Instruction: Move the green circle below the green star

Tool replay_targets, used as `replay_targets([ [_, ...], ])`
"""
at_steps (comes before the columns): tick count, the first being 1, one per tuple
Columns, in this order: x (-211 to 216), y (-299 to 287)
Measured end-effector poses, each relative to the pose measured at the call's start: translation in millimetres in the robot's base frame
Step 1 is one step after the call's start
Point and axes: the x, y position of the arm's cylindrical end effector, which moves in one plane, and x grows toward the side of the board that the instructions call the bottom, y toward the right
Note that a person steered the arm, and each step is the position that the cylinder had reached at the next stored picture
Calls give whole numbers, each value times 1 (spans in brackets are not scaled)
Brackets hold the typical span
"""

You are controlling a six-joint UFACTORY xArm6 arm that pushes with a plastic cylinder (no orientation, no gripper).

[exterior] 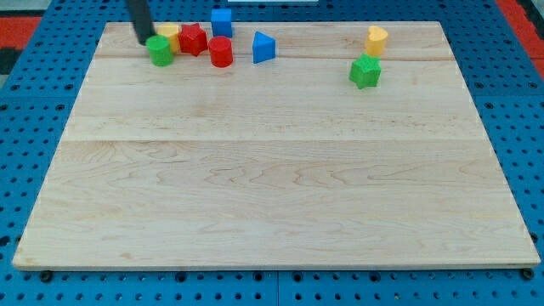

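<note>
my tip [145,40] against green circle [160,50], green star [365,71] far right

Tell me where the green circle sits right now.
The green circle sits near the board's top-left corner, touching the yellow block behind it, left of the red star; my tip is at its upper-left edge.

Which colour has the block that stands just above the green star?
Yellow. The yellow block sits just above the green star, near the view's top right, in the camera view.
</note>
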Motion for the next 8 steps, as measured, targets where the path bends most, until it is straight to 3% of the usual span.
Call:
replay_targets([
  [2,59,72],
  [3,112,53],
  [5,159,-33],
  [8,158,76],
])
